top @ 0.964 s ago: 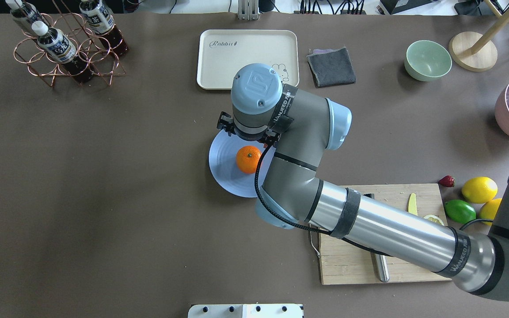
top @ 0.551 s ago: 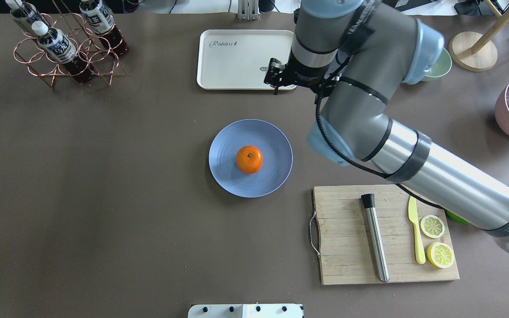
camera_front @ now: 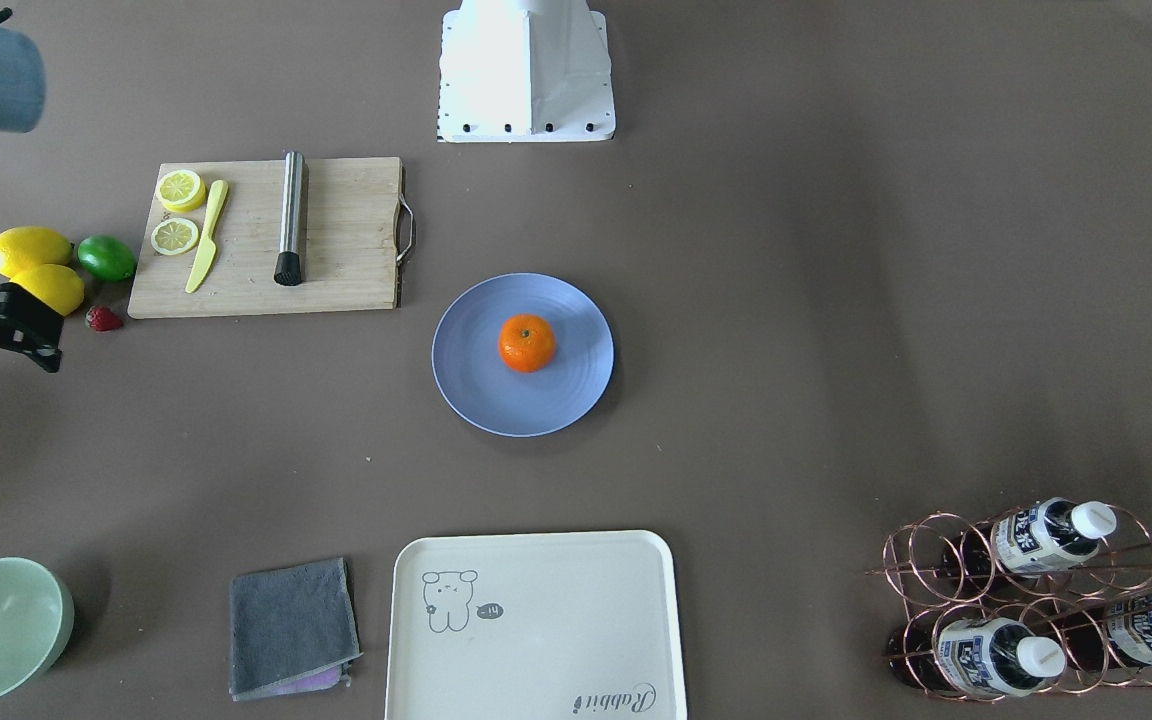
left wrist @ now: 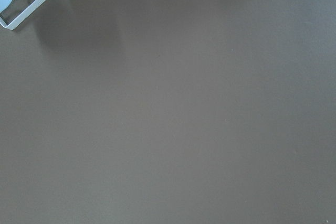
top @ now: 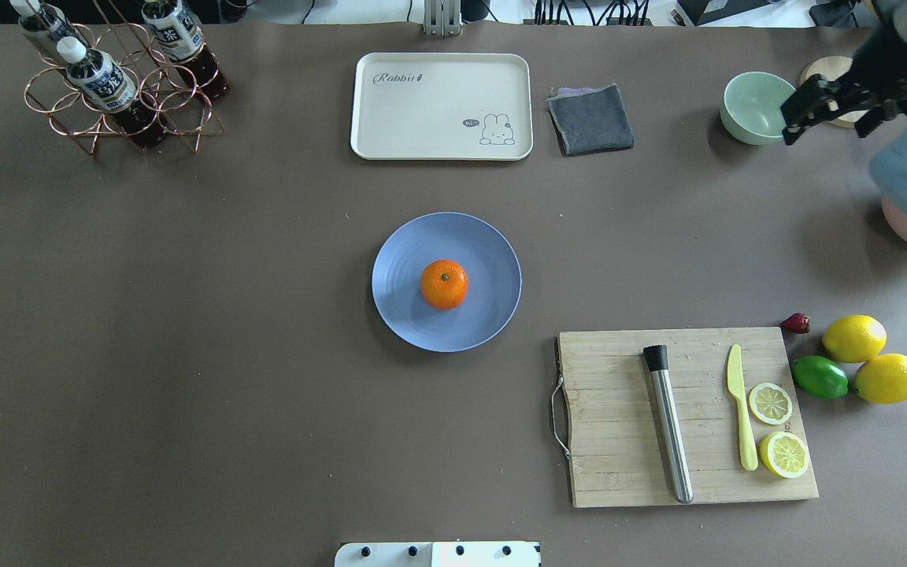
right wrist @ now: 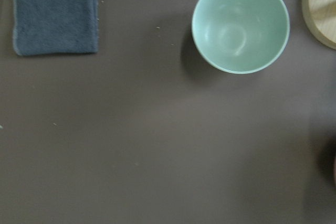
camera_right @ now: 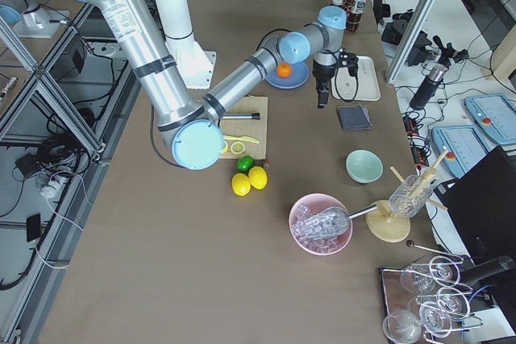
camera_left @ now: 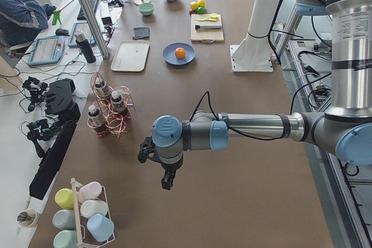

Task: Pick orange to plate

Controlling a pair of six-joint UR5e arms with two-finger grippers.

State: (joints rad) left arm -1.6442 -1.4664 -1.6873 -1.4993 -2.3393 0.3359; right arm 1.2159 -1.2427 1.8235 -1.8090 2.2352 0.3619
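Blue plate (top: 486, 250) holds the orange (top: 444, 284) centrally; my right gripper (top: 826, 126), open and empty, is well clear, yet any table (top: 186, 354) jolt could roll the fruit off.

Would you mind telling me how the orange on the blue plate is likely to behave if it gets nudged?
The orange looks round, so it would probably roll easily. The plate is shallow, so its rim may not stop it. Its skin looks matte, so it is probably not slippery.
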